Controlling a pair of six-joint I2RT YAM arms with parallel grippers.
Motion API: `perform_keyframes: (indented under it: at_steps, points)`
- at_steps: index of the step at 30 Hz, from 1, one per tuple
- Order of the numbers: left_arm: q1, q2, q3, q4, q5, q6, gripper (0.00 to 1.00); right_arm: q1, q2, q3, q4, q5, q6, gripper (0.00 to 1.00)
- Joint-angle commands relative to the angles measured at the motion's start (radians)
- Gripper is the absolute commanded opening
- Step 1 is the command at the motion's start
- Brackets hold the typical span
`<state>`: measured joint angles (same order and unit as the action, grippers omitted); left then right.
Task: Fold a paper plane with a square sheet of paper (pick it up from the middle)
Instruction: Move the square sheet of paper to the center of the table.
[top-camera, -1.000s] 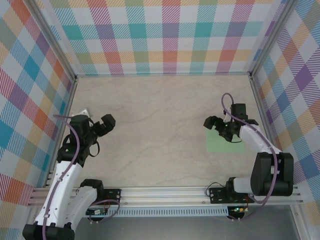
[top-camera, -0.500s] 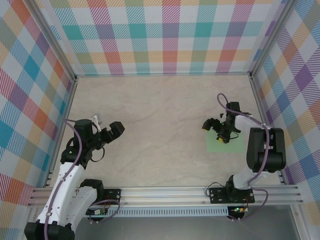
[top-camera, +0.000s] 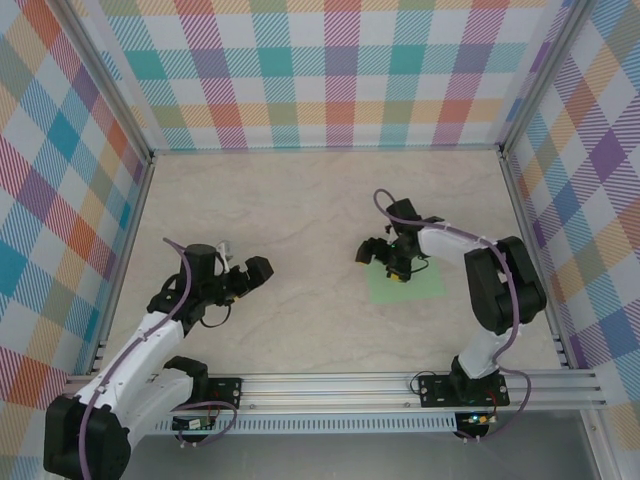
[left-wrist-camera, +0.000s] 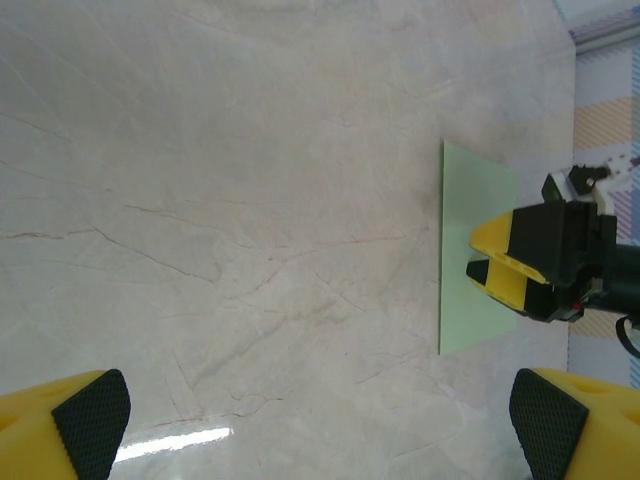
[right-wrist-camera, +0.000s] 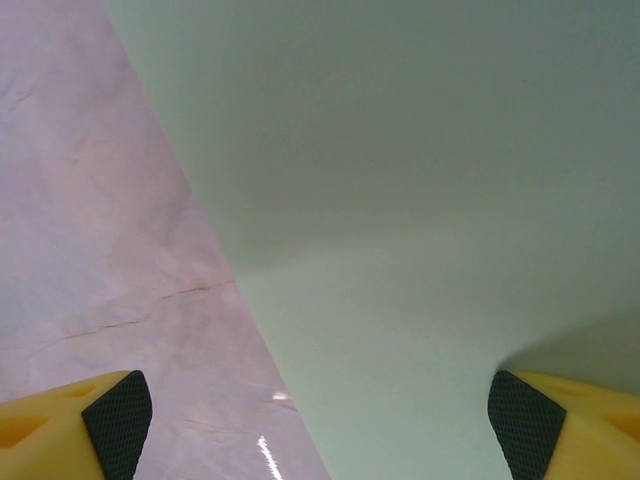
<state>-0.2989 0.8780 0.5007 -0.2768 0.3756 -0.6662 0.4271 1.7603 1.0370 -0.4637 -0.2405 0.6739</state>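
Two grippers, both spread wide and empty. My right gripper (top-camera: 385, 262) hangs low over the square sheet of paper (top-camera: 408, 282), which lies flat and unfolded on the table (top-camera: 300, 210). Its jaws straddle the sheet's edge, with one finger (right-wrist-camera: 115, 410) off the sheet and the other above the green. My left gripper (top-camera: 243, 262) sits well apart from the sheet, facing it. I'd shift to the sheet's middle, press lightly, then close slowly so the paper buckles into the pinch rather than sliding.

Legible markings: none, as no text, label, brand, number or sign can be read on the table (top-camera: 280, 210), the checked walls (top-camera: 320, 70) or the square sheet of paper (top-camera: 420, 285)
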Motion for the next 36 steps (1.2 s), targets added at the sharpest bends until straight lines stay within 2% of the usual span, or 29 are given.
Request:
perform_keyframes:
  at_steps: [1,3,6,10,13,20,26,30,36]
  points:
    - [-0.074,0.027,0.007,0.043,-0.061,-0.03,1.0,0.103,0.106,0.042,0.005,0.02,0.181,0.91]
    - [-0.115,0.048,0.006,0.052,-0.089,-0.046,1.0,0.149,0.117,0.089,0.028,0.021,0.214,0.91]
    - [-0.155,0.071,0.004,0.052,-0.097,-0.058,1.0,0.164,0.102,0.162,-0.019,0.038,0.191,0.92]
    - [-0.179,0.063,-0.004,0.033,-0.118,-0.059,1.0,0.153,0.032,0.213,-0.144,0.182,0.089,0.95]
    - [-0.183,0.043,-0.011,0.028,-0.118,-0.06,1.0,0.107,-0.003,0.19,-0.196,0.256,0.024,0.95]
    - [-0.186,0.056,0.007,0.031,-0.102,-0.055,1.0,0.026,-0.014,0.078,-0.158,0.213,-0.04,0.95]
    - [-0.196,0.079,0.022,0.046,-0.079,-0.053,1.0,0.024,0.005,0.0,-0.109,0.166,0.025,0.94]
    - [-0.215,0.115,0.035,0.053,-0.073,-0.058,1.0,0.026,-0.009,-0.076,-0.05,0.123,0.124,0.94]
    - [-0.256,0.162,0.056,0.063,-0.093,-0.066,1.0,0.078,-0.057,-0.141,-0.002,0.126,0.241,0.93]
